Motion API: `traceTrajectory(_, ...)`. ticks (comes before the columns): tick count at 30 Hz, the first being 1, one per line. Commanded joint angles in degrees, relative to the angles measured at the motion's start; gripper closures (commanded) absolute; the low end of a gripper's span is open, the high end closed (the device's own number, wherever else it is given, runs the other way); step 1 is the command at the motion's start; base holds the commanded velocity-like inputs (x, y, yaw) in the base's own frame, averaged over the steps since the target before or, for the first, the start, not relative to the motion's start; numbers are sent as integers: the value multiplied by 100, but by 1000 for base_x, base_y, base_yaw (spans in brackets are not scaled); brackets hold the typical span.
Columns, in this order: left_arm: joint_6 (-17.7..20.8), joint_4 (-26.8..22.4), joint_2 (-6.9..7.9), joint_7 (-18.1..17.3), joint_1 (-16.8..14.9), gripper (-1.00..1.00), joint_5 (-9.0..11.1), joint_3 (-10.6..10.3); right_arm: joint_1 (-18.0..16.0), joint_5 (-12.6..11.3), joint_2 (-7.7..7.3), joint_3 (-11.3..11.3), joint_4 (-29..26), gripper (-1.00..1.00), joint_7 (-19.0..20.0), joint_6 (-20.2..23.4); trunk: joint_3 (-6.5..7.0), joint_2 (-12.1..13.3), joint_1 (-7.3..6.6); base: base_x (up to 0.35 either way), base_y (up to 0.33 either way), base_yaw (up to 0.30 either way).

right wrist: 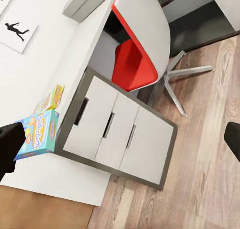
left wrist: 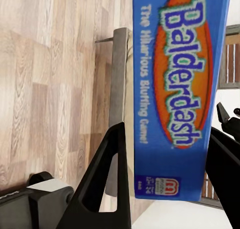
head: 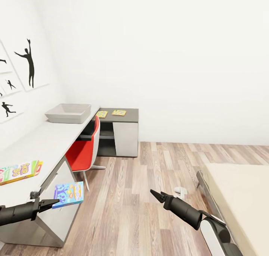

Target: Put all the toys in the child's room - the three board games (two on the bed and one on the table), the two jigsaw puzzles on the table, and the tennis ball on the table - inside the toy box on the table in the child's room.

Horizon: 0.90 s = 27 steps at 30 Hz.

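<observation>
My left gripper [head: 52, 203] is shut on the bright blue board game [head: 68, 194], holding it in the air beside the near end of the table [head: 45, 140]. In the left wrist view the blue "Balderdash" box [left wrist: 180, 89] sits between the black fingers [left wrist: 107, 179]. A second, white-and-green board game [head: 18, 171] lies on the table's near end. The pale grey toy box [head: 68, 113] stands at the far end. Two jigsaw puzzles [head: 101, 114] [head: 119, 112] lie on the lower dark section. My right gripper [head: 157, 195] hangs open over the floor. The tennis ball is out of view.
A red chair [head: 84, 147] is tucked under the table, past a grey drawer unit [head: 59, 207]. The beige bed [head: 239, 196] lies at the right with a small white object [head: 180, 190] on the floor by its corner. Wood floor stretches between them.
</observation>
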Motion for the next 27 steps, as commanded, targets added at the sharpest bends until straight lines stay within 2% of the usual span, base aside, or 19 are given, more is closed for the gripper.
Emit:
traceTrajectory(1,60,0,-2,-20,-4,100,-1,4,-4,-44,-3,1,-4,-100,-11,38,11,33,-20,0,0,4)
traceTrajectory(19,60,0,-38,-9,-4,100,-1,3,-4,-44,-4,-1,-1,-100,-10,37,376,755,-415,0,0,0)
traceTrajectory(27,60,0,-39,21,-4,100,-1,3,-4,-44,2,-7,1,-100,-10,37,376,755,-415,0,0,0)
